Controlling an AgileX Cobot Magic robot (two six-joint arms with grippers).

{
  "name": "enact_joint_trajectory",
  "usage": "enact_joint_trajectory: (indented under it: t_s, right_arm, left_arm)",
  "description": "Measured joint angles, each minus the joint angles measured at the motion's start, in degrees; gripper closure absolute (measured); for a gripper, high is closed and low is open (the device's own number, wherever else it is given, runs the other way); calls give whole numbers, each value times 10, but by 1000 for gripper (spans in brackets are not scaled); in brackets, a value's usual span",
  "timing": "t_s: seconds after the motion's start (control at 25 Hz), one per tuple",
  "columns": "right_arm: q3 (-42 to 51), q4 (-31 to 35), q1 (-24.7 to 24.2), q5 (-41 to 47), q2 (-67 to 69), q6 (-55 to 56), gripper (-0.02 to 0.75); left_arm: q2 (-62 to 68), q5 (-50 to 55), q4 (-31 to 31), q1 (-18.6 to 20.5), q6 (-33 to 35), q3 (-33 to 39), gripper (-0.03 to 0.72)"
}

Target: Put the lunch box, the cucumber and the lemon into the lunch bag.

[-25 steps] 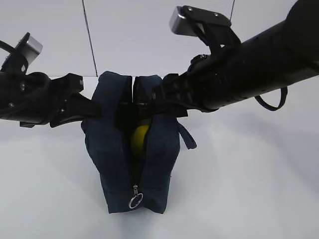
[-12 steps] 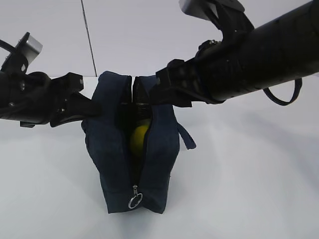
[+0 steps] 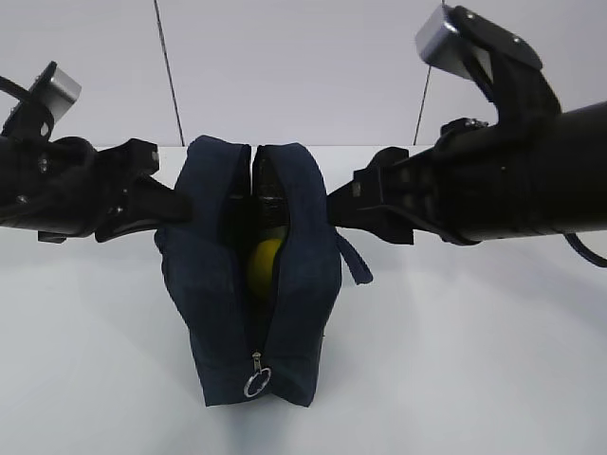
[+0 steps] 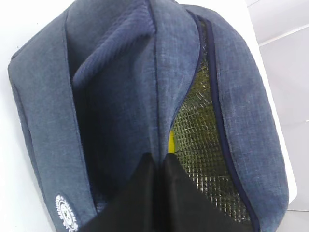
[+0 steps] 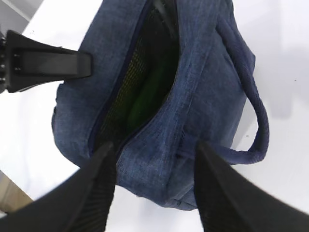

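Two grippers flank one lunch bag, which stands upright near the middle of the white tabletop, its narrow zippered end turned toward the front edge. The zipper is undone along the top and partway down that end, with its silver ring pull hanging low on the front face. Through the gap the lemon shows as a yellow patch inside the bag, and in the right wrist view a dark green shape, apparently the cucumber, lies deep in the opening against the quilted lining. The lunch box cannot be made out in any view. The left gripper has its fingers pressed together, and the left wrist view shows them pinching a fold of the bag's left wall fabric between them, beside the silvery lining. The right gripper is spread, its two dark fingers standing apart with nothing between them; in the exterior view it sits just beside the bag's right wall. One loop handle hangs off the bag's right side, toward the right edge of the tabletop.
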Motion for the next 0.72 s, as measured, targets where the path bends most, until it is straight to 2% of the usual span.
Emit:
enact_joint_trajectory:
  t_s: [0.2,0.48,0.72]
  right_arm:
    - [31,7,21,-20,-21,-10,334]
    - [73,34,119,-80,-21,-12,334]
    - [111,43,135,-114,-21,-12,332]
  left_arm:
    - [0,0,0,0,0,0,693]
    - [0,0,0,0,0,0,693]
    - [0,0,-1,0,0,0,693]
